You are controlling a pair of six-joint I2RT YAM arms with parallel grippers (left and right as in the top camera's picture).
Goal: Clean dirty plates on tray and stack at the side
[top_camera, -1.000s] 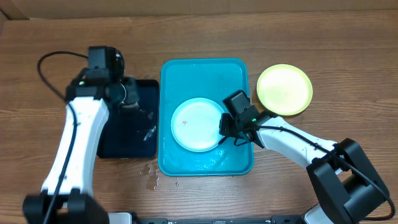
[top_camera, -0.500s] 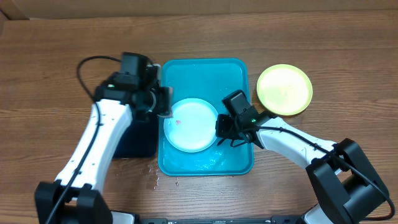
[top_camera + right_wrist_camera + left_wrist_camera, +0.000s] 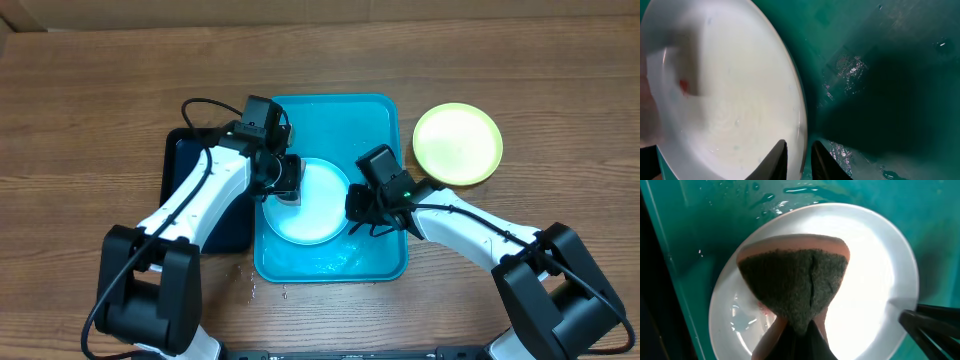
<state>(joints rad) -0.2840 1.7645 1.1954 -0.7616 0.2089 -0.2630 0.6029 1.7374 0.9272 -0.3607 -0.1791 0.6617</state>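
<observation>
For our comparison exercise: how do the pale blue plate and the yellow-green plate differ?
The pale blue plate lies in the tray; the yellow-green plate on the table. A sponge and the right gripper touch the pale blue plate; nothing touches the yellow-green plate. Both are round, shallow.

Even light overhead, harsh up close
The plate (image 3: 880, 275) blows out white on the left wrist cam; on the right one the tray (image 3: 900, 100) sinks into shadow with wet glints, plate's far side blurry.
</observation>
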